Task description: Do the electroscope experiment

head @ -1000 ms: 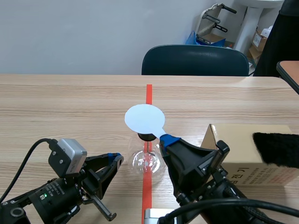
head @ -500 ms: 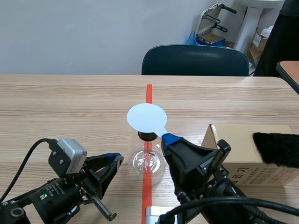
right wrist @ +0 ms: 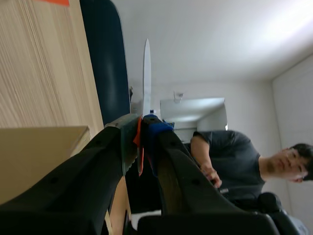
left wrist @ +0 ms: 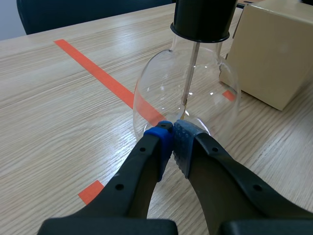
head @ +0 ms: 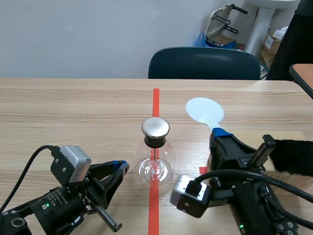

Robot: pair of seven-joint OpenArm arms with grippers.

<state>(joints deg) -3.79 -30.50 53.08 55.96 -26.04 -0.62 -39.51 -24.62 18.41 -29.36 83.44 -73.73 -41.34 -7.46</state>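
Right fingers [right wrist: 166,156] pinch white paddle [head: 204,110], apart from flask [head: 155,164]

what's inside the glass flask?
Inside the clear round glass flask, a thin metal rod hangs from the black stopper. Its lowest end is covered by the left gripper.

bright, even, soft indoor light
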